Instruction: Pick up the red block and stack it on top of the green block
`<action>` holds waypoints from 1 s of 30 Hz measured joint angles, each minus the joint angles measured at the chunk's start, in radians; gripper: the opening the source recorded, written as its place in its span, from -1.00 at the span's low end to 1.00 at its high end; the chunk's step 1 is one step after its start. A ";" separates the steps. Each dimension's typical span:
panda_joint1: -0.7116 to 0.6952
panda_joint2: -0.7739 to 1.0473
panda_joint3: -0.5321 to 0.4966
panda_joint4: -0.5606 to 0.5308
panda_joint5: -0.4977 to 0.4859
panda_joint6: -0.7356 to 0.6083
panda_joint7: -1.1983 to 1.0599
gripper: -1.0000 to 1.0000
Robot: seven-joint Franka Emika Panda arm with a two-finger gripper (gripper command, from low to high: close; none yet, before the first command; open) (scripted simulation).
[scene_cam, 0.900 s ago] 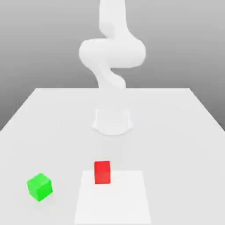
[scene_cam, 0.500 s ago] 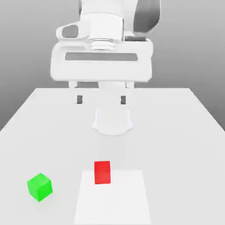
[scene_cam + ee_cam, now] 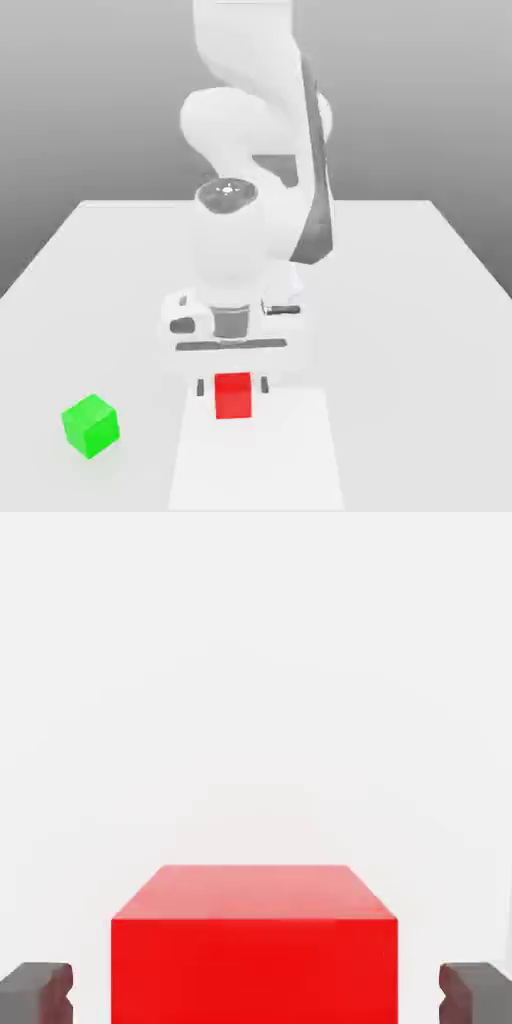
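The red block [image 3: 233, 397] rests on the white table, near the front in the exterior view. My gripper [image 3: 232, 387] has come down over it and stands open, one dark fingertip on each side of the cube. In the hand view the red block [image 3: 255, 952] sits between the two fingertips [image 3: 35, 994], with a gap showing on both sides. The green block [image 3: 90, 425] lies on the table toward the exterior view's left, well apart from the red one and the gripper.
A paler square patch [image 3: 255, 465] marks the table [image 3: 420, 300] under and in front of the red block. The arm's white links [image 3: 250, 230] rise behind the gripper.
The hand has dropped from high above the table down to the red block, and its fingers now straddle the cube. Neither block has moved.
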 joint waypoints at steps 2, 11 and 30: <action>-0.001 0.000 0.000 0.000 -0.002 0.000 0.002 -1.00; -0.003 -0.199 -0.013 -0.028 -0.057 -0.171 0.041 -1.00; -0.288 0.027 -0.131 0.293 0.043 -0.271 -0.110 1.00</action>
